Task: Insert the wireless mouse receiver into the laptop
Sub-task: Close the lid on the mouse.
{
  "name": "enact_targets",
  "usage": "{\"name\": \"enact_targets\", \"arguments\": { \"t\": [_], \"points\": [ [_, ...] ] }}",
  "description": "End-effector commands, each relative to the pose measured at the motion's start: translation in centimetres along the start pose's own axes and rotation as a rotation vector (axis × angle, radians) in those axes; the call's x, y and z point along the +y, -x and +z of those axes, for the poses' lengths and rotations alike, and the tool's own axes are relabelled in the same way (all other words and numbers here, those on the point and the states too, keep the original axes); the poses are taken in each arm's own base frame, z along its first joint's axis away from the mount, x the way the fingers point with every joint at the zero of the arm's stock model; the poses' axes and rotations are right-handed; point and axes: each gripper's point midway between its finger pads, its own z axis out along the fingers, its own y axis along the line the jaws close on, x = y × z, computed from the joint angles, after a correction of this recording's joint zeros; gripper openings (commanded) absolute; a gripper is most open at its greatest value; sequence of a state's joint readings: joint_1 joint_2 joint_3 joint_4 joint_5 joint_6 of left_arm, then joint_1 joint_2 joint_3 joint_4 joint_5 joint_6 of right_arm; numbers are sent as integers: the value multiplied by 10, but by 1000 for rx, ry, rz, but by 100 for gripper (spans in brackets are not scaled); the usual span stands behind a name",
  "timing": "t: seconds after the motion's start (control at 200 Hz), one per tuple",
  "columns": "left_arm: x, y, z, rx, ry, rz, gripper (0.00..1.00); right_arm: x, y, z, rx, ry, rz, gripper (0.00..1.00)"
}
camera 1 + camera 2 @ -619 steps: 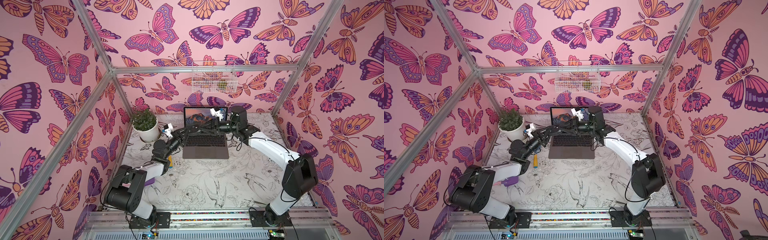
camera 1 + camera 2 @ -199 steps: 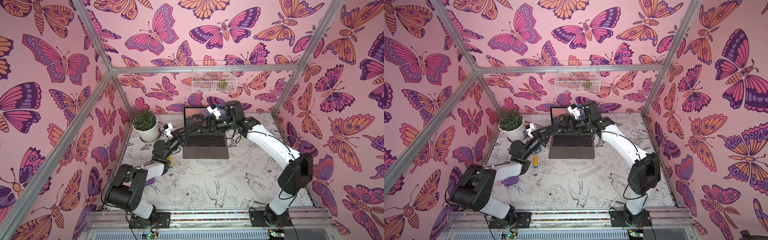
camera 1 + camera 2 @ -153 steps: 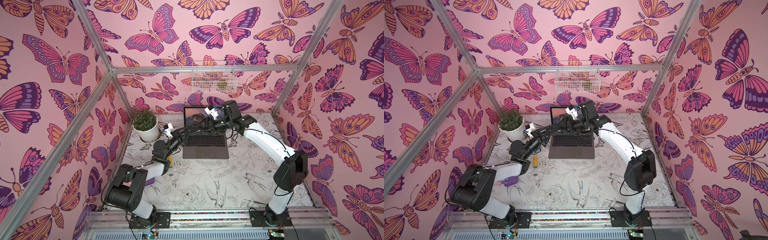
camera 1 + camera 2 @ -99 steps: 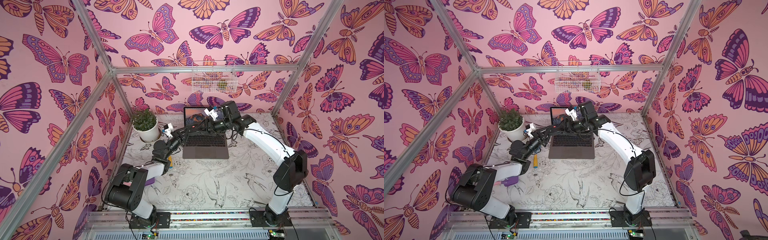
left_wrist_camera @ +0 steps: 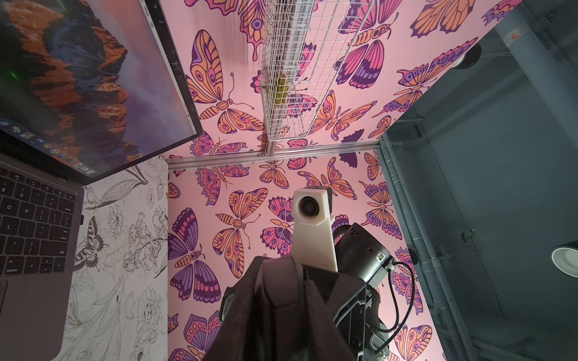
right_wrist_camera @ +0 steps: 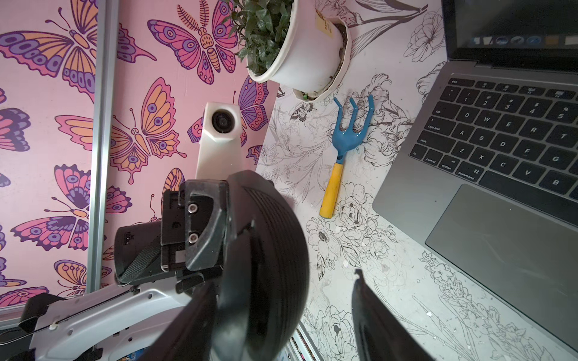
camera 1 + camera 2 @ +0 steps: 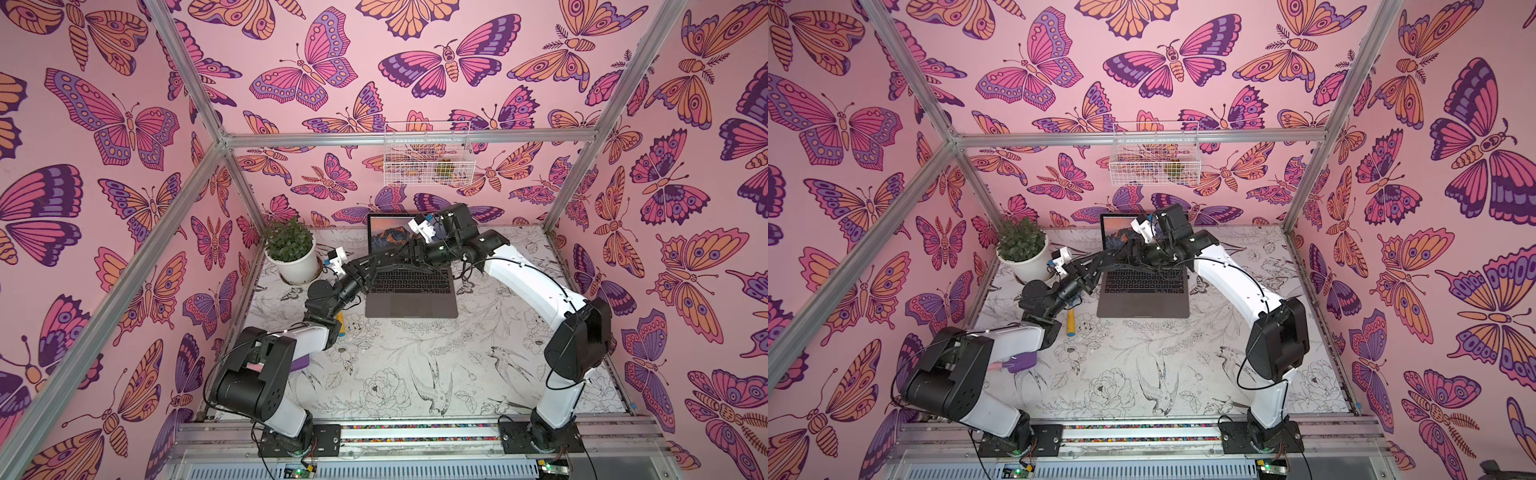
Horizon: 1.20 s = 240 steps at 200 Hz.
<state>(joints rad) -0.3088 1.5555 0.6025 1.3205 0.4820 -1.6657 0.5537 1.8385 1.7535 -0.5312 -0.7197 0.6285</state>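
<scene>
The laptop sits open at the back of the table, its screen showing an orange mountain. My left gripper reaches over the keyboard's back edge, shut on the black oval wireless mouse. My right gripper meets it from the right. It is open, with its fingers either side of the mouse. One finger is close to the mouse and the other stands clear of it. The receiver is hidden.
A potted plant stands left of the laptop. A blue and yellow hand rake lies beside the laptop's left edge. A wire basket hangs on the back wall. A purple object lies under my left arm.
My right gripper has moved down a little beside my left gripper, and its jaws have widened. The left arm has stayed still.
</scene>
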Motion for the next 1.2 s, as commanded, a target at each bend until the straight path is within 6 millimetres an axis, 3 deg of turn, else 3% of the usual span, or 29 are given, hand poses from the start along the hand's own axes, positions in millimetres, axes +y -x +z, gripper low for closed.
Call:
{"name": "enact_targets", "arguments": {
  "t": [0.0, 0.501, 1.197],
  "points": [
    [-22, -6, 0, 24, -77, 33, 0, -15, -1, 4, -7, -58, 22, 66],
    [-22, -4, 0, 16, -78, 31, 0, -14, 0, -4, -30, -60, 13, 60],
    [-21, -4, 2, 22, -78, 29, 0, -14, -1, -1, -28, -49, 22, 55]
  ]
}}
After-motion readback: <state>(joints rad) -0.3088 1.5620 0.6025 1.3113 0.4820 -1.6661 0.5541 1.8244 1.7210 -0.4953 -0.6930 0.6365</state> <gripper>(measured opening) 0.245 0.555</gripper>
